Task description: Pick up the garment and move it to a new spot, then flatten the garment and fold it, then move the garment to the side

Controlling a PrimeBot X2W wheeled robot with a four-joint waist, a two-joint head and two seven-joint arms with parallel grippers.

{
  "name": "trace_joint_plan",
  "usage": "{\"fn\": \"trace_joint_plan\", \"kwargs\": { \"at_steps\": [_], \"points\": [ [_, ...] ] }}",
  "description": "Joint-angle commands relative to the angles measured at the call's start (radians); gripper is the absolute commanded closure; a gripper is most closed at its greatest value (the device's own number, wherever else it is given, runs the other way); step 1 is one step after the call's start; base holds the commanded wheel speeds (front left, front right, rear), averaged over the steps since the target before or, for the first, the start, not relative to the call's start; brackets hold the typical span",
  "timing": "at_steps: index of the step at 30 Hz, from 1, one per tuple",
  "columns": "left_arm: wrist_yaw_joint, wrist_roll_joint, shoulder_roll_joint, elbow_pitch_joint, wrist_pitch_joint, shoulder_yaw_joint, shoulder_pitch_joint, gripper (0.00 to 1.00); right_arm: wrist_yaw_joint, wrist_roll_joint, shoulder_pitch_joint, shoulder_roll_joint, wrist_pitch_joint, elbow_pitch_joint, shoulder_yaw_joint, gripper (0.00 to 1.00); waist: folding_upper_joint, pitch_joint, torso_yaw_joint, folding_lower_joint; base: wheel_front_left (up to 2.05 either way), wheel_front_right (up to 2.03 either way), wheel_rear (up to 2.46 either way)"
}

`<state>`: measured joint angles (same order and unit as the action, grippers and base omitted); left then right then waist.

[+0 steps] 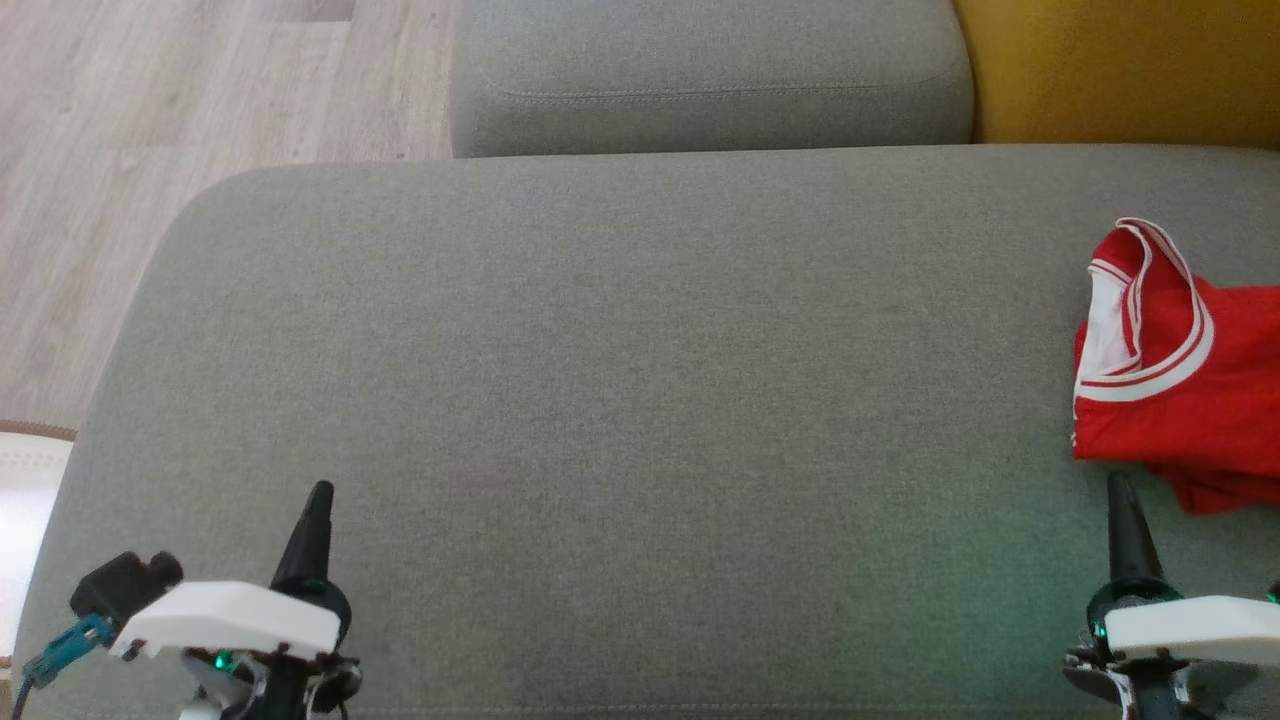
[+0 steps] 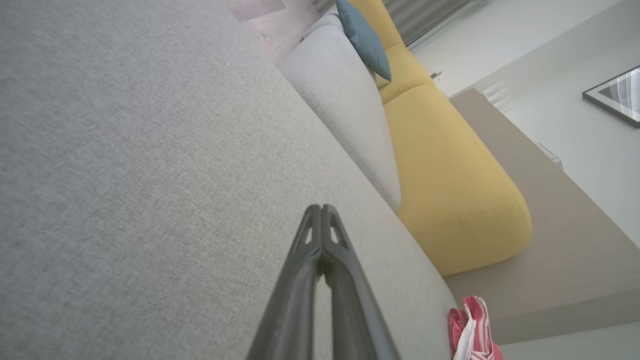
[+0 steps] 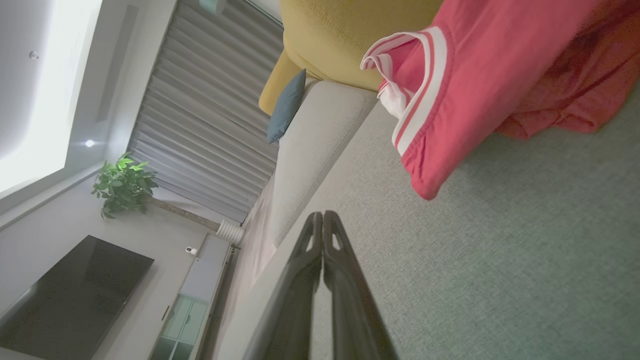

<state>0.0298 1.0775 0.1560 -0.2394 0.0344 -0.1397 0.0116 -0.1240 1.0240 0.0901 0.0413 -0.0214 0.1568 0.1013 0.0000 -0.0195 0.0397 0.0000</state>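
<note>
red garment just ahead of the right gripper

the red garment with white trim lay folded on the grey sofa seat, just beyond the right gripper's tips and a little to their outer side. it was near them, and the right wrist view showed a strip of cushion between. the right gripper's fingers were pressed together, holding nothing. the left gripper was likewise closed and empty, well apart from the garment.

A folded red cloth garment is laid on the right end of a wide grey fabric cushion; a smaller grey cushion is set behind it.
</note>
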Motion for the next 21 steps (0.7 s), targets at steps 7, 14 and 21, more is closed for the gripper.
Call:
{"fn": "trace_joint_plan", "kwargs": {
  "at_steps": [7,14,21],
  "points": [
    [0.025,0.098,-0.01,0.021,-0.026,0.071,-0.072,1.0,-0.004,0.111,-0.083,0.018,-0.017,-0.01,-0.009,1.0,0.0,0.004,-0.007,0.0,0.0,0.0,0.0],
    [0.037,0.169,-0.024,0.017,-0.044,0.099,-0.08,1.0,-0.005,0.19,-0.101,0.019,-0.027,0.005,-0.008,1.0,0.0,0.007,-0.012,0.0,0.0,0.0,0.0],
    [0.049,0.24,-0.039,0.012,-0.062,0.127,-0.087,1.0,-0.005,0.268,-0.119,0.019,-0.037,0.021,-0.007,1.0,0.0,0.01,-0.017,0.0,0.0,0.0,0.0]
  ]
}}
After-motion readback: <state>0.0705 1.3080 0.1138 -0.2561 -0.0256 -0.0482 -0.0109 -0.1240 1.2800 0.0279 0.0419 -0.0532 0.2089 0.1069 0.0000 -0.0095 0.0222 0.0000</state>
